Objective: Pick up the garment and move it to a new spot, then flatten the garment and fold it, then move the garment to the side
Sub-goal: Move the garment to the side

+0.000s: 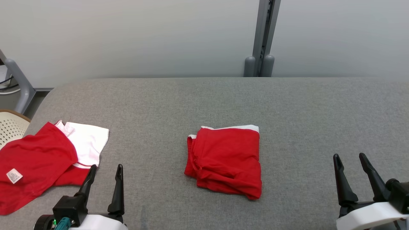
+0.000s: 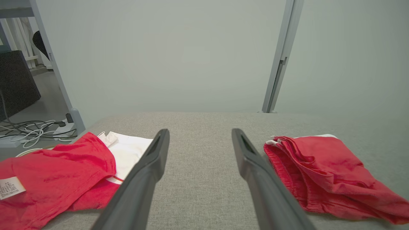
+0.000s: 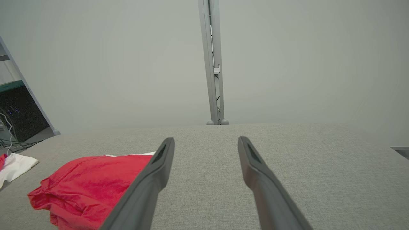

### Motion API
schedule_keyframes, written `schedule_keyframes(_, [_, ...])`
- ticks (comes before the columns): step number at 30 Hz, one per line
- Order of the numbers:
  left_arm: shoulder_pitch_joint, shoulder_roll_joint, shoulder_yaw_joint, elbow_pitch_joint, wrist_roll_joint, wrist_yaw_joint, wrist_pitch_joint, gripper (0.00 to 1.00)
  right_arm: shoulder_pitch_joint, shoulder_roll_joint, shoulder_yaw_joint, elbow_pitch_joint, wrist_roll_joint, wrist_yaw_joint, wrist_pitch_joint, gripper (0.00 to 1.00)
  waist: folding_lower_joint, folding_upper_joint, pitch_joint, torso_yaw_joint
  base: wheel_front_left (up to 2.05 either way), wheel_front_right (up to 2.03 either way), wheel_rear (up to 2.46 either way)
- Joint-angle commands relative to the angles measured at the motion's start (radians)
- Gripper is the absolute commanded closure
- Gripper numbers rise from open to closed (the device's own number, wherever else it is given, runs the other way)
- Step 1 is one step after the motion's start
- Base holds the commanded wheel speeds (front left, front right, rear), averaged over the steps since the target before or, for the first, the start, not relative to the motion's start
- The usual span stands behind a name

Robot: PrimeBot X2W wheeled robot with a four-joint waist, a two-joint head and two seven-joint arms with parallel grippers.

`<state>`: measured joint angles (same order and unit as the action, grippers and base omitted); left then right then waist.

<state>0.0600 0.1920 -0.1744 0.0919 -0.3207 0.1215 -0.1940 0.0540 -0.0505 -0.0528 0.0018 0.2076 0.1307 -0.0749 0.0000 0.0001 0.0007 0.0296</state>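
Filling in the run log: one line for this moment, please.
left hand: open, empty | right hand: open, empty | folded red garment: centre of table, untouched | loose red-white garment: left edge

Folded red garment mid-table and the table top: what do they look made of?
Folded red garment: probably soft cotton-type knit jersey, matte; it wrinkles limply and shows a stitched hem, with white trim at the far edge. Table top: grey woven fabric cover, matte, with a fine speckled weave; what lies beneath cannot be told.
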Motion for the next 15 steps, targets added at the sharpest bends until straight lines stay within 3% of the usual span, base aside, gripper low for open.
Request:
schedule_keyframes(1, [0.009, 0.007, 0.0, -0.005, -0.007, 0.006, 0.005, 0.0, 0.015, -0.003, -0.006, -0.013, -0.009, 0.0, 0.006, 0.0, 0.0, -0.0001, -0.004, 0.004, 0.0, 0.0, 0.0])
schedule_keyframes(15, [-0.003, 0.024, -0.016, -0.005, -0.003, 0.007, 0.02, 0.0, 0.026, -0.002, -0.018, -0.032, -0.007, 0.0, 0.029, 0.0, 0.0, -0.0001, -0.003, 0.002, 0.0, 0.0, 0.0])
